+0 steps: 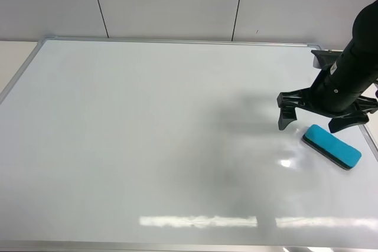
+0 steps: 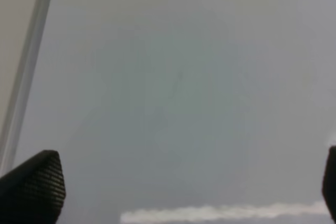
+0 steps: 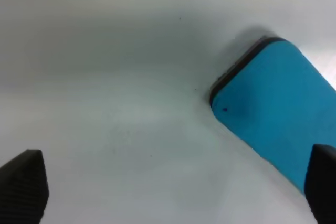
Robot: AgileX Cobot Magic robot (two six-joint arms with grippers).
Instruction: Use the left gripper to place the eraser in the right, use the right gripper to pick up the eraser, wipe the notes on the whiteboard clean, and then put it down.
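From the high camera, the eraser [image 1: 332,146] lies flat and slantwise on the whiteboard [image 1: 147,122] near its right edge, and the right gripper [image 1: 315,120] hangs just above and beside it, fingers spread wide and holding nothing; no red marks show on the board. The left wrist camera sees only bare board and frame edge between the left gripper's [image 2: 184,182] two fingertips [image 2: 32,187], which stand far apart and empty. In the right wrist camera, the eraser's [image 3: 278,108] teal top fills one side, its thin dark felt base against the board. It looks light and rigid, with a smooth, possibly slippery plastic shell; pinching across the short width at mid-length seems safest.
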